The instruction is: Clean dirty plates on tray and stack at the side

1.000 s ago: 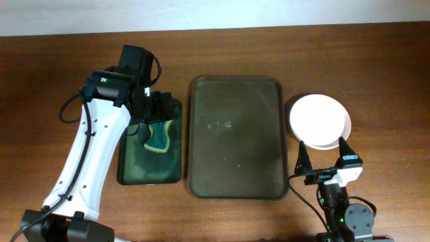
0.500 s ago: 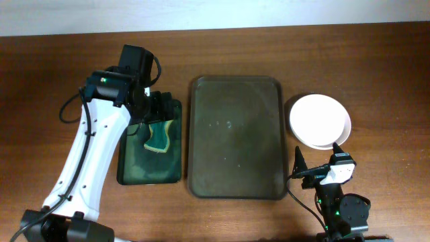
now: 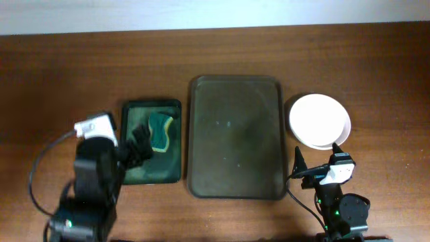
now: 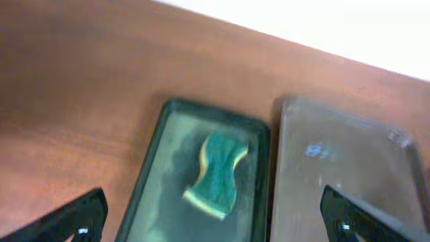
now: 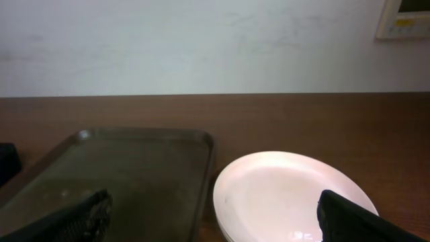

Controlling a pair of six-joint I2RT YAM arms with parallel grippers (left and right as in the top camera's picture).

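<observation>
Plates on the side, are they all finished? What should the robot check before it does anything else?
1. No plates on the tray: ok.
2. Plates stacked on the table beside the tray, on the right arm's side: ok.
3. Top plate shows no green smear: ok.
4. All three plates are in the stack: cannot tell, only layered rims show.
5. Sponge lies on the small green tray: ok.
6. Left gripper and right gripper open, holding nothing: ok.
</observation>
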